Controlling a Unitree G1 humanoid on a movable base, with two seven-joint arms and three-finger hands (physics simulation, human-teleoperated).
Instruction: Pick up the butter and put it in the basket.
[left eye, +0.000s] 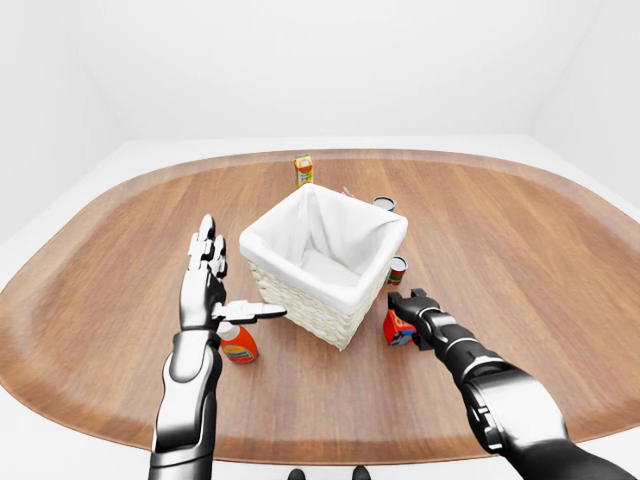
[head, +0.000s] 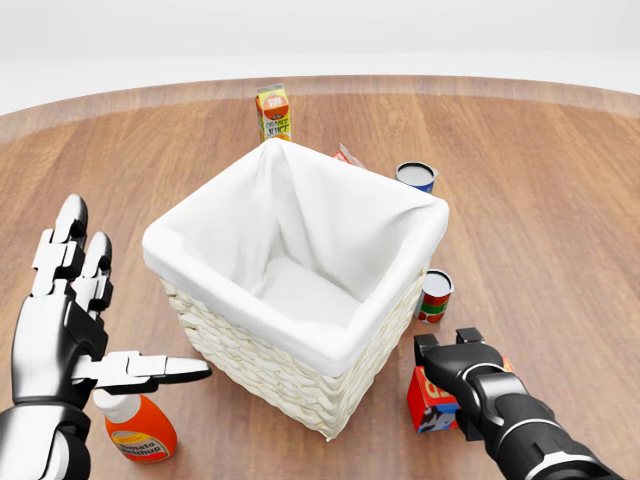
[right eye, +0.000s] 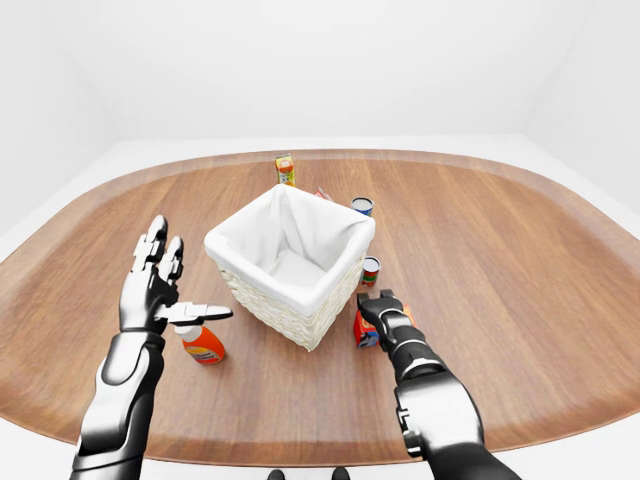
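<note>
The butter, a small red box (head: 432, 408), stands on the wooden table just right of the basket's lower corner. My right hand (head: 462, 372) comes in from the bottom right, its dark fingers curled round the box's top and right side. The box rests on the table. The white-lined wicker basket (head: 300, 345) stands in the middle of the head view and looks empty inside. My left hand (head: 75, 320) is open at the left, fingers up and thumb pointing toward the basket wall, holding nothing.
An orange bottle (head: 138, 428) stands under my left thumb. A small red and green can (head: 434, 295) stands right of the basket, close above the butter. An open can (head: 414, 176), an orange juice carton (head: 273, 112) and a small pink packet (head: 347, 155) lie beyond the basket.
</note>
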